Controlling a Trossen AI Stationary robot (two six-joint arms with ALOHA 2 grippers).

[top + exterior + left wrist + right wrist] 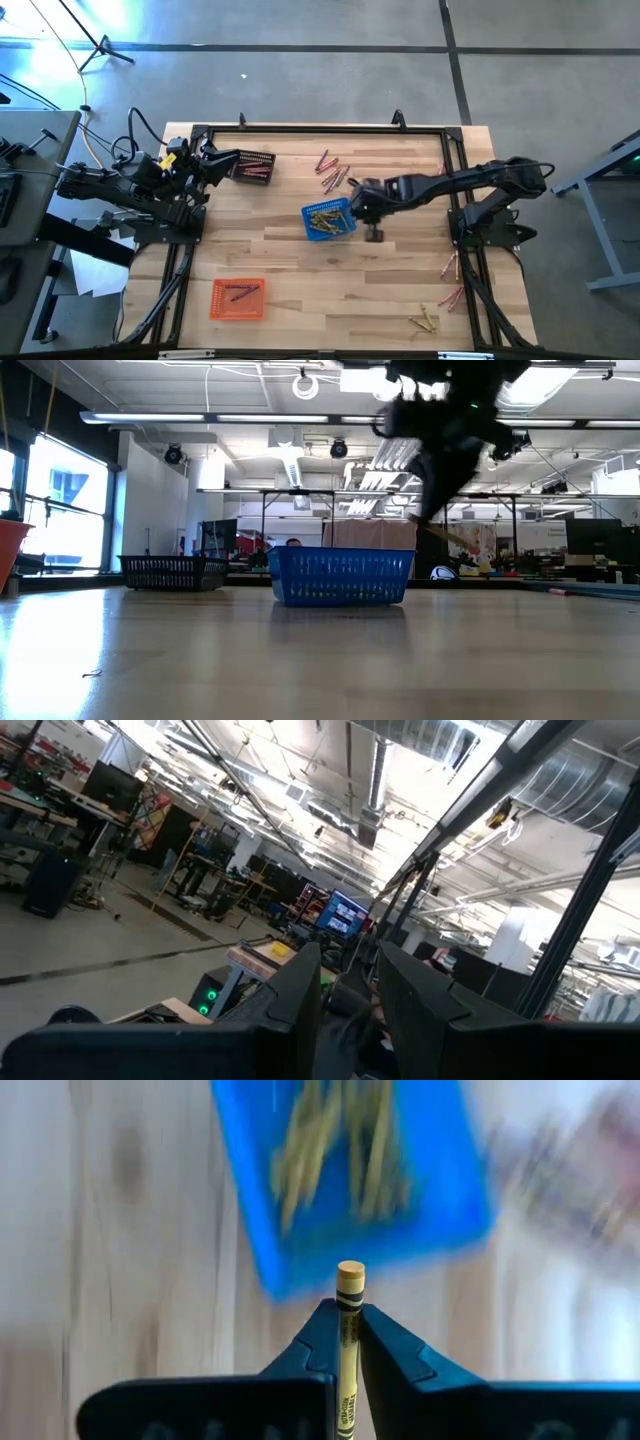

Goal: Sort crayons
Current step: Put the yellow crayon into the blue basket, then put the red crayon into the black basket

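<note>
One yellow crayon point(349, 1342) sits clamped in the right gripper point(349, 1320) jaws near the blue basket point(329, 220) mid-tabletop, so the next move is carrying it over and dropping it in; the left gripper point(345, 995) waits, jaws apart, at the left edge.

The blue basket point(328, 220) sits near the table's point(300, 280) centre with crayons point(322, 221) inside. The right gripper point(358, 203) hangs just right of it, clamped on one crayon point(348, 1342). The black basket point(250, 165) lies far-left beside the left gripper point(212, 165); the orange basket point(238, 298) near-left. Loose crayons point(332, 170) lie behind the blue basket, others point(428, 321) at the near-right corner.
</note>
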